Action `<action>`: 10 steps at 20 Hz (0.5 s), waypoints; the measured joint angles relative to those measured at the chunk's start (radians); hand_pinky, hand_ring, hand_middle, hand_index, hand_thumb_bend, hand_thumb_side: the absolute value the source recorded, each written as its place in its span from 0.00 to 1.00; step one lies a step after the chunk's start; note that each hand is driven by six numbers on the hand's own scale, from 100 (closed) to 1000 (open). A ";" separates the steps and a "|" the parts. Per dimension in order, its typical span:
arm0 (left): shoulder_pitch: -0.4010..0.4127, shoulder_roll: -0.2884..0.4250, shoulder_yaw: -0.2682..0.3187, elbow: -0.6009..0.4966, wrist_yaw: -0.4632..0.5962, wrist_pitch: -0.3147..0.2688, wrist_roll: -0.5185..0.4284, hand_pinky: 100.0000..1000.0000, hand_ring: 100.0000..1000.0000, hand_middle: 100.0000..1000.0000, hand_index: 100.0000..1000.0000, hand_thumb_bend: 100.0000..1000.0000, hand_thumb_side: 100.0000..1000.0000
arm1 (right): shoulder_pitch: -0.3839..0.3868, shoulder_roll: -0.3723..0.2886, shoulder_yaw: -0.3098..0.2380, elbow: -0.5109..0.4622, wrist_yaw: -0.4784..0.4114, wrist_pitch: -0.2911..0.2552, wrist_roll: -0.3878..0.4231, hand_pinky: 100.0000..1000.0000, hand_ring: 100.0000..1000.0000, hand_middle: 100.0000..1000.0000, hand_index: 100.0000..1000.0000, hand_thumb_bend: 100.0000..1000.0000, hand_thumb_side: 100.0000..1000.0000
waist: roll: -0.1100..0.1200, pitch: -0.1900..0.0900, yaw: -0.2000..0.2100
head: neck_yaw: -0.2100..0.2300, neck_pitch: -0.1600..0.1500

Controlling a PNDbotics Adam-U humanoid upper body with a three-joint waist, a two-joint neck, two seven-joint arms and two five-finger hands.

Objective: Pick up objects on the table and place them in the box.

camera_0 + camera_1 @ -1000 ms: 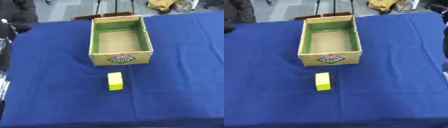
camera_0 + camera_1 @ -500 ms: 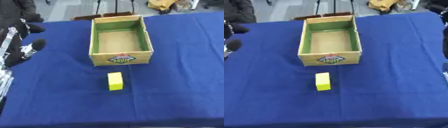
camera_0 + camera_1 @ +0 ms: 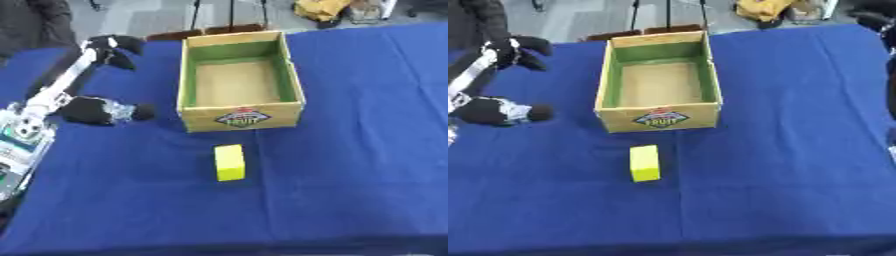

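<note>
Block (image 3: 229, 162) just before box (image 3: 241, 118), apart.

Both eyes look steeply down from head height onto the table (image 3: 350, 150). The box (image 3: 241, 75) sits mid-frame in both, only slightly offset sideways.

Light is even, fairly bright, overhead & diffuse; no glare on the blue tablecloth (image 3: 350, 150), only a soft thin shadow round the yellow block (image 3: 229, 162) and a darker band at the box (image 3: 241, 80) base, w/ the inner walls shaded toward 9 o'clock. Both views are soft overall, edges smeared, box label text barely legible; the left hand (image 3: 98, 110) at 9 o'clock is blurred, likely motion. Floor at 12 o'clock reads paler & washed, bottom edge at 6 o'clock dims to near black; no clear edge distortion.
</note>
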 measured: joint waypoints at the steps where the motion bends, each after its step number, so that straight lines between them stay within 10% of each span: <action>1: -0.015 -0.001 -0.020 0.013 -0.015 -0.001 -0.015 0.66 0.60 0.67 0.84 0.87 0.51 | 0.000 0.000 0.002 0.000 0.000 0.001 0.001 0.78 0.76 0.78 0.91 0.00 0.99 | 0.000 0.000 -0.003 | 0.001 0.000; 10: -0.097 -0.083 -0.110 0.125 -0.144 -0.031 -0.143 0.57 0.53 0.60 0.79 0.84 0.48 | 0.000 0.006 0.005 0.000 -0.007 0.002 0.004 0.78 0.76 0.78 0.91 0.00 1.00 | 0.000 -0.001 -0.006 | 0.006 0.000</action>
